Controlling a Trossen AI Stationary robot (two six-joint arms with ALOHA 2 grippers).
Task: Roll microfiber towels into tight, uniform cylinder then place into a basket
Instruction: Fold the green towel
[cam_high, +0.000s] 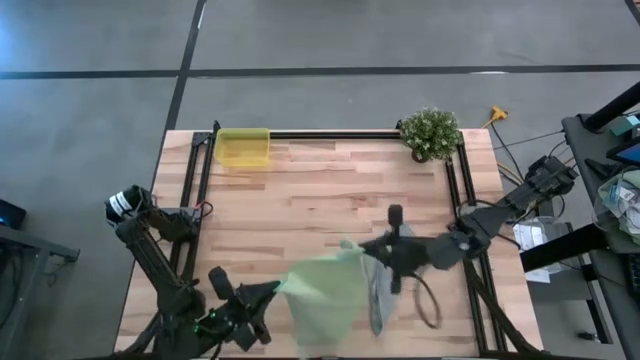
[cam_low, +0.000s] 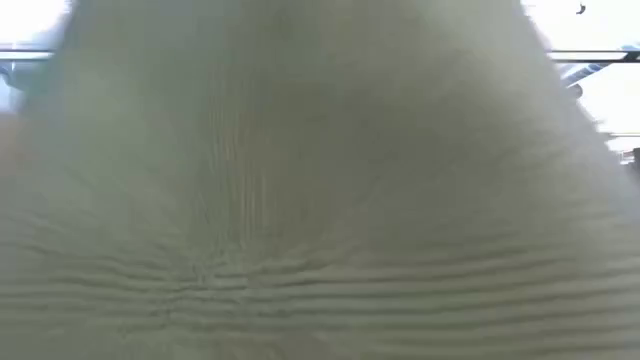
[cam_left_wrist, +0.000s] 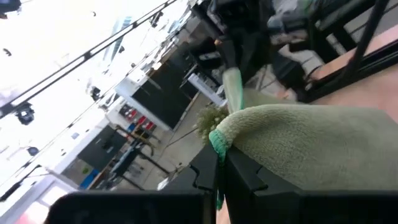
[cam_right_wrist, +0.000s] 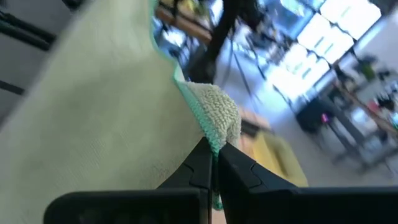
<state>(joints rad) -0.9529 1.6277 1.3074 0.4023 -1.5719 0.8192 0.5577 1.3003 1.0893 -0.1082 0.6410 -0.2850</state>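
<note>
The light green microfiber towel (cam_high: 320, 295) is held up near the table's front edge between my two grippers. It is spread wide and fills the low view (cam_low: 320, 200). My left gripper (cam_high: 277, 290) is shut on one upper corner and my right gripper (cam_high: 362, 250) is shut on the other. The grey-blue towel (cam_high: 380, 298) lies crumpled on the table just right of the green one, below my right gripper. The yellow basket (cam_high: 243, 148) stands at the far left of the table, well away from both grippers. My left gripper pinches a corner of the green towel (cam_left_wrist: 219, 138) between its two shut fingers, at the teal-stitched hem; the fingers point about level. The cloth runs from that corner toward my other gripper. Its lower edge is out of sight. My right gripper pinches the opposite upper corner (cam_right_wrist: 214, 132) between its shut fingers, and the hemmed tip bunches up just past the fingertips. The fingers point slightly downward, coming from the table's right. The cloth falls away from the hold as a broad sheet.
A potted plant (cam_high: 431, 133) stands at the far right corner. A black frame rail (cam_high: 330, 134) borders the far edge and both sides of the wooden table (cam_high: 320, 190). A dark cable loop (cam_high: 430, 300) hangs beside my right arm.
</note>
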